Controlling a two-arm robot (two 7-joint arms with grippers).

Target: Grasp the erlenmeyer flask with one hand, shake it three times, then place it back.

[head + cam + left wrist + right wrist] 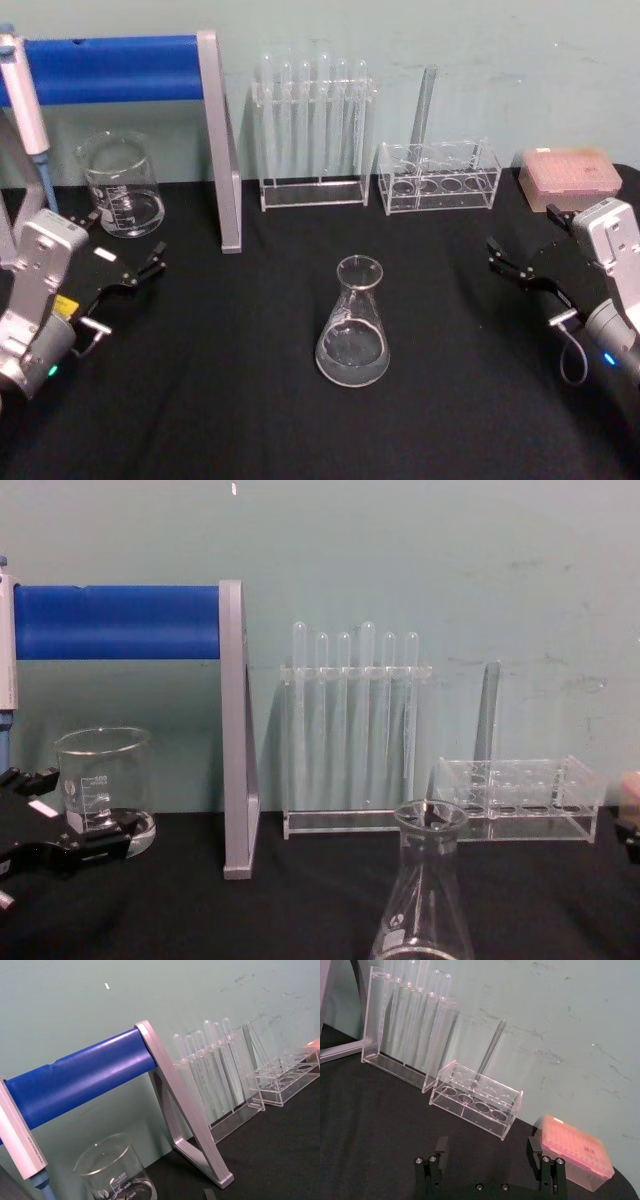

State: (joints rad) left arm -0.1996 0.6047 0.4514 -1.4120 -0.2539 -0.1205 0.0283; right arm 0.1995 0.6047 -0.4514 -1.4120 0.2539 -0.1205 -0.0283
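The erlenmeyer flask (353,325), clear glass with a narrow neck and wide base, stands upright on the black table, centred and near the front. The chest view has it low and right of centre (425,890). My left gripper (125,243) hovers at the table's left, well away from the flask, open and holding nothing; the chest view shows it beside the beaker (68,815). On the right, my right gripper (525,232) is also open, empty and far from the flask. In the right wrist view its two black fingers (440,1149) stand apart over bare table.
A glass beaker (122,185) stands at the back left, beside a blue-barred stand (120,68) with a grey upright. A rack of test tubes (315,130), a low clear rack (438,180) and a pink tip box (568,175) line the back.
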